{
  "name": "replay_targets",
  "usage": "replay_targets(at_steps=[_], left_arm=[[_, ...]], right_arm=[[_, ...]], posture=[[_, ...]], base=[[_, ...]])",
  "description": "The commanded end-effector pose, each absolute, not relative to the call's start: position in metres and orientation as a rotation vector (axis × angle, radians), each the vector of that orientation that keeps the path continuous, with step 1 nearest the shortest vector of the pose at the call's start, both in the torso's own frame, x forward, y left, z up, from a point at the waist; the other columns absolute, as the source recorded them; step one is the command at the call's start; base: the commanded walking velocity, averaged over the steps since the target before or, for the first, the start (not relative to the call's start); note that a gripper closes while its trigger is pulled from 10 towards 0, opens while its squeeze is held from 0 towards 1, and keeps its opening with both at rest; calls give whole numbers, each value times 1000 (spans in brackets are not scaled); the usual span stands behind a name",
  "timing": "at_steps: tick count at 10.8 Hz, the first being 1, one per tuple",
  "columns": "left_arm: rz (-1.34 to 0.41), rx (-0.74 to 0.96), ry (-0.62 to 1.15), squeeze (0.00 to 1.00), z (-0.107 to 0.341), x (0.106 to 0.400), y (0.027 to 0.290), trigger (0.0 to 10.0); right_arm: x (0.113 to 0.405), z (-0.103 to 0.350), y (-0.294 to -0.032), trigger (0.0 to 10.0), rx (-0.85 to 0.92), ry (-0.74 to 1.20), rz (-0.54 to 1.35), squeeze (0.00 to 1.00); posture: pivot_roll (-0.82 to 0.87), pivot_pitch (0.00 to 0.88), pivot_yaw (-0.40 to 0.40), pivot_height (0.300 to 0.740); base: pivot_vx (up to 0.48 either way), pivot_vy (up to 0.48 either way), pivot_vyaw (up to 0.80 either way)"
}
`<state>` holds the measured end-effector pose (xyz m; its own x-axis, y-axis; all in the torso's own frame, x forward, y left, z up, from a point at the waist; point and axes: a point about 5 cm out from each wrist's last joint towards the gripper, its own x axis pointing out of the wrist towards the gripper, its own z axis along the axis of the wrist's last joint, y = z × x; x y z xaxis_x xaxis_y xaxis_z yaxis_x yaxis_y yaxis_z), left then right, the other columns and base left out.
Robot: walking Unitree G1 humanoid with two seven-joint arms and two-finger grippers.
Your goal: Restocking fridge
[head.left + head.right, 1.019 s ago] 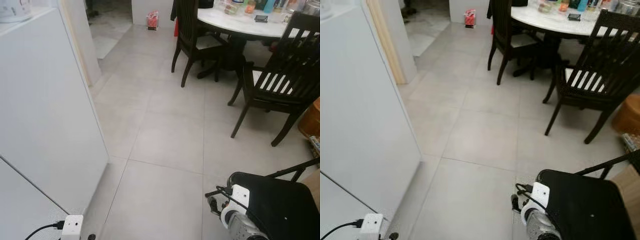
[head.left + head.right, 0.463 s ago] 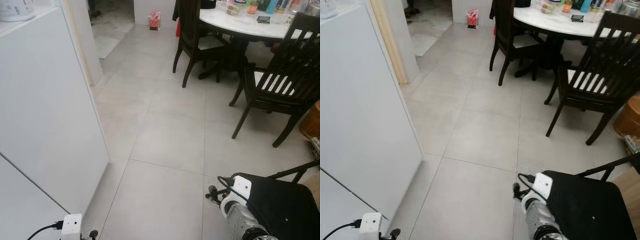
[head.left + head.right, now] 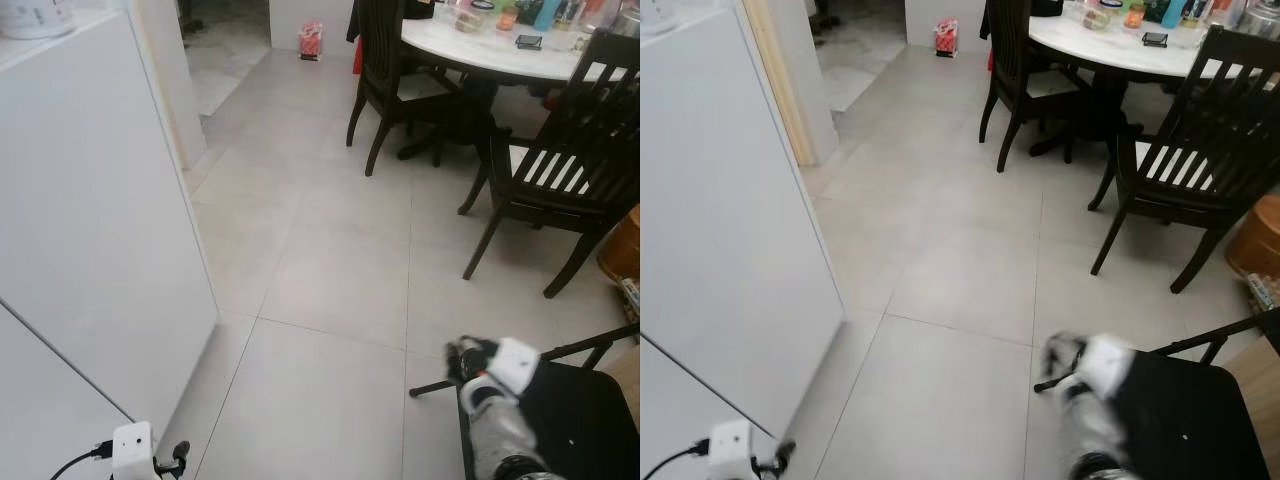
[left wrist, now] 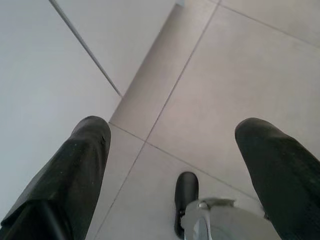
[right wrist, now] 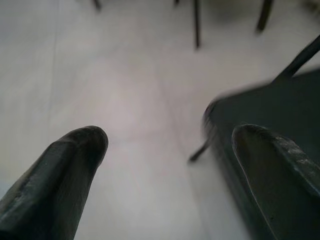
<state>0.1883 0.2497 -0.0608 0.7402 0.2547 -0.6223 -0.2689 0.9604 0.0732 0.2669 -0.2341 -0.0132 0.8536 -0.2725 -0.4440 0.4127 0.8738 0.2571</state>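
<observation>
Covering most of the scene was a floor point(image 3: 340, 270) of large, pale grey tiles with thin grout lines. A tall, smooth white fridge point(image 3: 90, 220) stood with its doors closed along the floor's left edge. At the far right were a round white table point(image 3: 480, 45) crowded with small bottles and jars too small to identify, and dark wooden slat-back chairs point(image 3: 560, 170). A black padded seat point(image 3: 580, 420) sat at the near right corner. The right gripper point(image 5: 165, 150), blurred, hung over the seat's edge, fingers apart and empty. The left gripper point(image 4: 175, 145) hung beside the fridge, fingers spread wide, empty.
</observation>
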Motion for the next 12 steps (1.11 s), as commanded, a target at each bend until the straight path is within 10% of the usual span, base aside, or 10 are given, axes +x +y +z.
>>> replay_targets(at_steps=[1, 2, 5, 12], left_arm=[[242, 56, 355, 0, 5, 279, 240, 10000], [139, 142, 27, 0, 80, 337, 219, 10000], [-132, 78, -238, 0, 117, 343, 173, 10000], [18, 103, -90, 0, 74, 244, 223, 10000]], right_arm=[[280, 5, -244, 10000, 349, 304, -384, 0], [297, 28, -247, 10000, 273, 194, -356, 0], [302, 48, -236, 10000, 171, 8, -225, 0], [228, 61, -245, 10000, -32, -191, -209, 0]], posture=[[74, 0, -91, 740], [30, 0, -81, 740], [10, 0, -9, 740], [-54, 0, -54, 740]], base=[[0, 0, 0], [0, 0, 0], [0, 0, 0], [0, 0, 0]])
